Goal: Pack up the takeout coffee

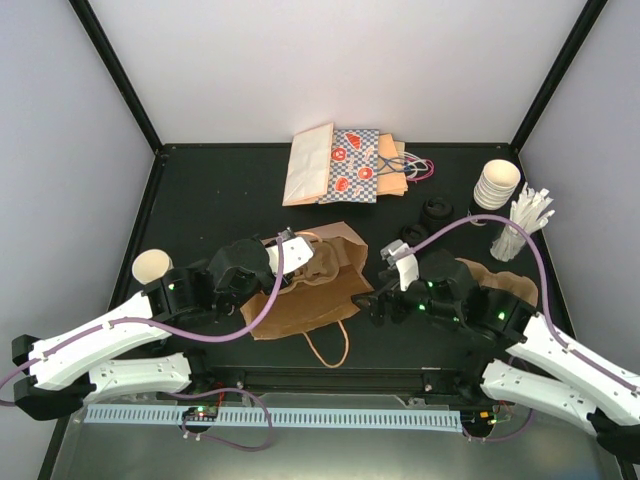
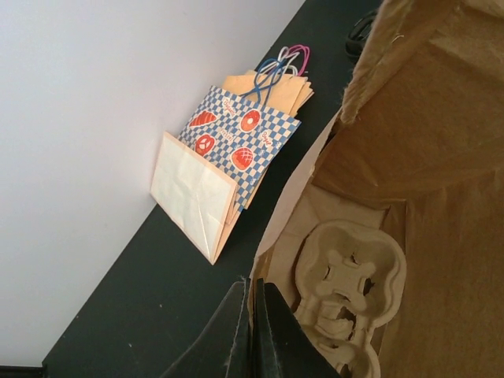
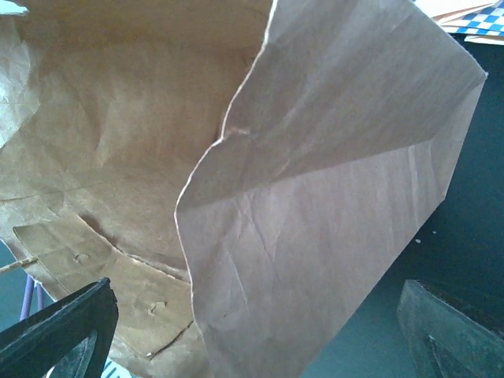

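**Bag rim pinched, coffee not found**

My left gripper (image 2: 252,291) is clamped tight on the rim of the brown paper bag (image 1: 310,295), at the bag's 10 o'clock. My right gripper (image 3: 256,287) is spread wide at the bag's 3 o'clock, gripping nothing. A cardboard cup tray (image 2: 346,276) lies inside the bag. I cannot tell where the coffee is.

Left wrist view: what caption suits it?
Left jaws pinch the brown bag by its rim, a cup carrier inside; flat bags lie by the wall.

one open brown paper bag (image 1: 320,290), one pulp cup carrier (image 2: 346,276) inside. at the worktop's (image 1: 210,200) far edge, one checkered bag (image 1: 355,165), one cream bag (image 1: 308,165).
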Robot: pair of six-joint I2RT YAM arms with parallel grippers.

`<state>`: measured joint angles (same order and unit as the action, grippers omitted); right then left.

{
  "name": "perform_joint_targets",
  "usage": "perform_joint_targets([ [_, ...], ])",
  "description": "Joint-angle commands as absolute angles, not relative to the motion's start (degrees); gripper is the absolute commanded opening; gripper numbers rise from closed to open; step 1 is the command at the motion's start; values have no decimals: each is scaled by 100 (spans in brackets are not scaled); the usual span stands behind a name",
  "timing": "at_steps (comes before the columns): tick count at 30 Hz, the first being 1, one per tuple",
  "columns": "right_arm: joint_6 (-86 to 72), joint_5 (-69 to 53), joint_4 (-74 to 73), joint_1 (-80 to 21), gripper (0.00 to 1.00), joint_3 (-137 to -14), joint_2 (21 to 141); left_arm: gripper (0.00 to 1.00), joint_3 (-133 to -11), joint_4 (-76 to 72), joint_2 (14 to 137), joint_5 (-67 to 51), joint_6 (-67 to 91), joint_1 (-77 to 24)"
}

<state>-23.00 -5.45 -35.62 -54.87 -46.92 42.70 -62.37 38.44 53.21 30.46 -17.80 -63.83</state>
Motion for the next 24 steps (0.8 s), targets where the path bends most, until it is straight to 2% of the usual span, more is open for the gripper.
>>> perform_joint_targets([
  [1,-2261,-585,-3270,-5476,100,-4791,4372,3,-6284,3572,5276,3040,-1791,-6414],
  [7,-2449,-64,-3456,-5476,99,-4789,4509,3,-6302,3552,5263,3053,-1793,-6411],
  [24,-2736,-201,-3456,-5474,98,-3863,4219,3,-6276,3484,5282,2968,-1767,-6425],
])
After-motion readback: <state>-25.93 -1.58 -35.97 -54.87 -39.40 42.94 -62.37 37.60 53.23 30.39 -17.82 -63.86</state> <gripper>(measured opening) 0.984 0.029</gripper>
